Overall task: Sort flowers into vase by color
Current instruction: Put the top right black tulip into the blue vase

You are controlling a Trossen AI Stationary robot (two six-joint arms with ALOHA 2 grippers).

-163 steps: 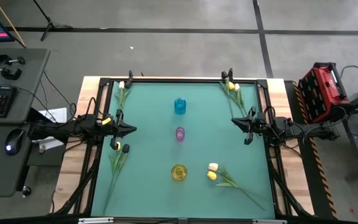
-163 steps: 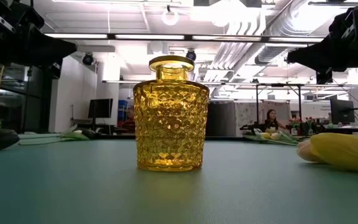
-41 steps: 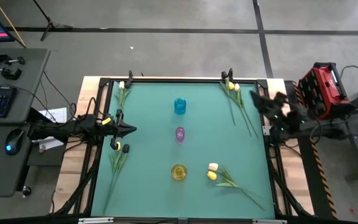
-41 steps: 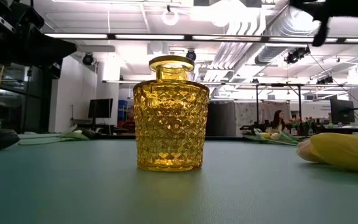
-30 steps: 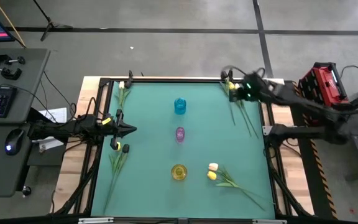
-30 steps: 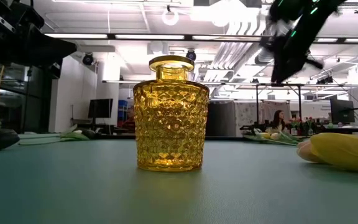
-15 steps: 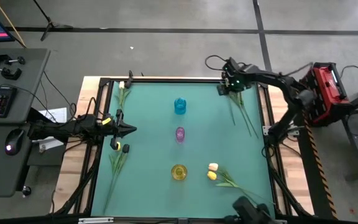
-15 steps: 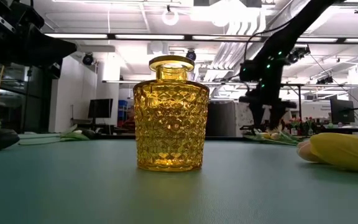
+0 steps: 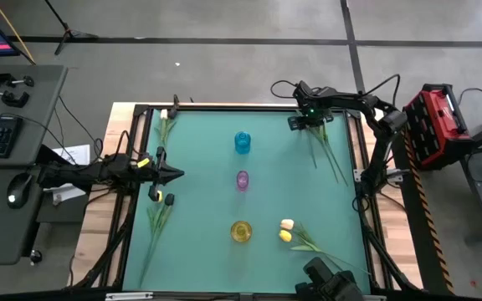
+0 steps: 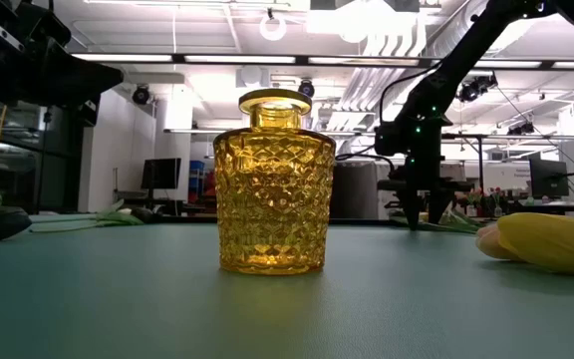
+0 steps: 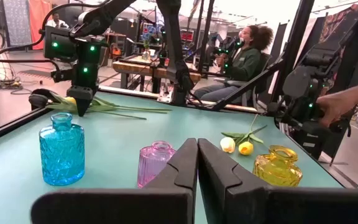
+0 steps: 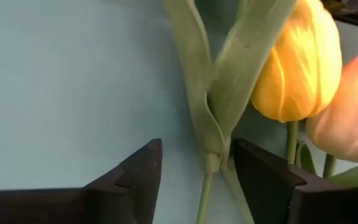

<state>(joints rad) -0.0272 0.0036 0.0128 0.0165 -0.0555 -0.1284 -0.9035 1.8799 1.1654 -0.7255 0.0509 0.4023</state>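
Observation:
Flowers lie flat in four groups: far right (image 9: 325, 142), far left (image 9: 165, 125), left (image 9: 157, 213) and near right (image 9: 304, 238). Blue (image 9: 242, 142), purple (image 9: 242, 179) and yellow (image 9: 241, 232) vases stand in a row down the middle. My right gripper (image 9: 304, 119) is open, low over the far right group. Its fingers stand either side of a green stem (image 12: 207, 186), just below a yellow head (image 12: 297, 68) and a peach head (image 12: 353, 112). My left gripper (image 11: 197, 168) is shut and holds nothing, at the left edge (image 9: 170, 174).
A dark device (image 9: 329, 284) juts over the table's near edge, with a person's hand (image 11: 347, 106) on it. A person sits beyond the table (image 11: 244, 53). The black frame (image 9: 224, 107) runs around the green mat. Open mat lies between the vases and flower groups.
My right arm has reached to the far right corner and come down from high above the table to just over the flowers there. The flowers and vases have stayed where they were.

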